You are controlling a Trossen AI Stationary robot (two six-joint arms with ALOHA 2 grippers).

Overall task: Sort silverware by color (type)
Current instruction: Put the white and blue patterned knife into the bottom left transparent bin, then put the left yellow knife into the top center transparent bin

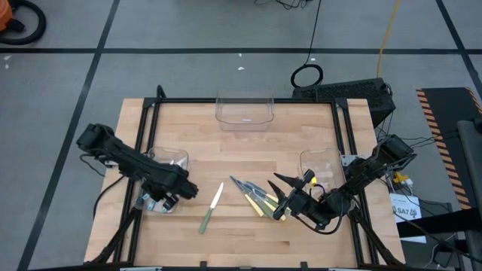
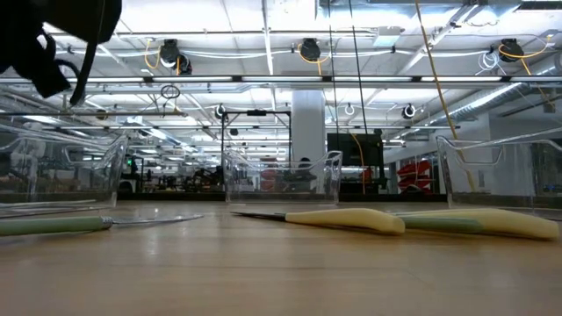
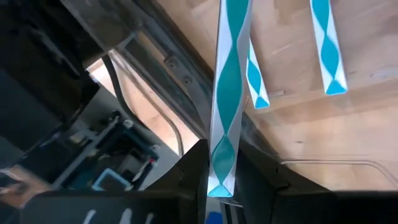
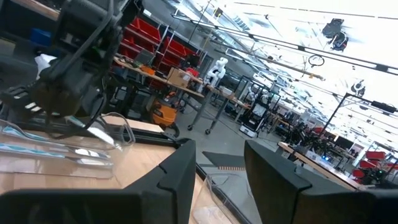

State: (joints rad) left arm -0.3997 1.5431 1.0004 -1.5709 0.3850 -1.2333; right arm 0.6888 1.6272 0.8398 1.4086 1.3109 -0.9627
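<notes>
My left gripper (image 1: pixel 164 199) hangs over the clear bin (image 1: pixel 175 156) at the table's left, shut on a light blue and white striped utensil handle (image 3: pixel 227 87). Two more striped blue handles (image 3: pixel 328 50) lie on the bin's floor. On the bare wood lie a green-handled knife (image 1: pixel 209 211) and a bunch of yellow-handled silverware (image 1: pixel 254 197). My right gripper (image 1: pixel 279 197) hovers open over the yellow handles' right ends, nothing between its fingers (image 4: pixel 180 180). My left gripper pinches the blue striped handle at its free end (image 3: pixel 222 177) between its two fingers. The fingers slant down from the table's left, and the handle runs on away from them, along their line. Its head end lies outside the frame.
A second clear bin (image 1: pixel 245 109) stands at the far edge's middle and a third (image 1: pixel 322 162) at the right, behind my right gripper. A black frame (image 1: pixel 151 128) runs along the table's left, far and right sides. Bare wood lies between the bins.
</notes>
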